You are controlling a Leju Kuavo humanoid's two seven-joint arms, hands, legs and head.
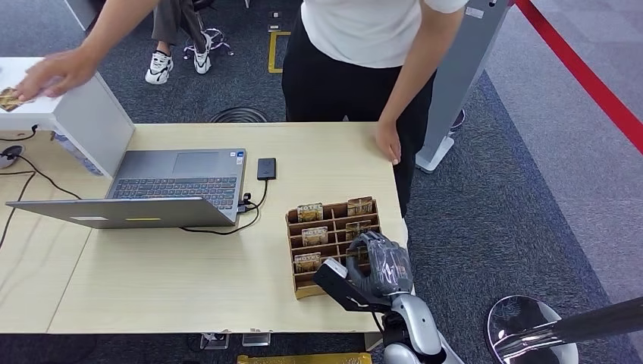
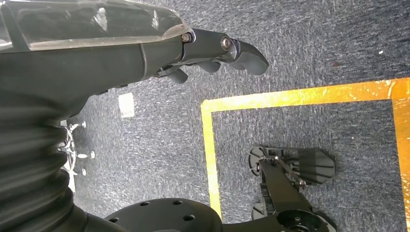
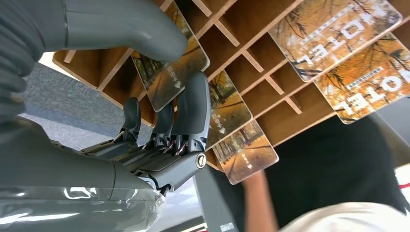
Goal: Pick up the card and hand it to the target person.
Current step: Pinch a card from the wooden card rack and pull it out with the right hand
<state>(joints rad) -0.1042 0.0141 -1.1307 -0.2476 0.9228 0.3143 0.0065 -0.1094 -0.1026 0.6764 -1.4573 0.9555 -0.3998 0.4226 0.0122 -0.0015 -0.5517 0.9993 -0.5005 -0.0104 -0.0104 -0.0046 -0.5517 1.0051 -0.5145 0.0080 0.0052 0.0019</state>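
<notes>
R hand (image 1: 377, 262) is at the wooden card rack (image 1: 330, 244), which sits near the front-right corner of the table (image 1: 189, 288), just inside its right edge. In the R wrist view the thumb (image 3: 130, 29) and a finger (image 3: 193, 111) pinch one card (image 3: 171, 72), thumb on its printed face, finger behind it; the card is partly in its slot, tilted out. Other hotel cards stand in neighbouring slots of the rack, incl. two w/ "HOTEL" print (image 3: 333, 29) toward the rack's far side.

L hand (image 2: 212, 53) hangs low over grey carpet near a yellow floor marking (image 2: 290, 99); fingers curled loosely, nothing in them.

An open laptop (image 1: 163, 189) sits toward the table's back-left part, cable running to a small black device (image 1: 266, 168) just beside it, near mid-back. A white box (image 1: 83, 114) stands at the back-left corner.

A person in a white top and black trousers (image 1: 356, 68) stands at the table's back edge, one hand (image 1: 388, 142) resting on the back-right corner, the other hand (image 1: 57, 72) on the white box, holding a card (image 1: 9, 98) at its left end.
</notes>
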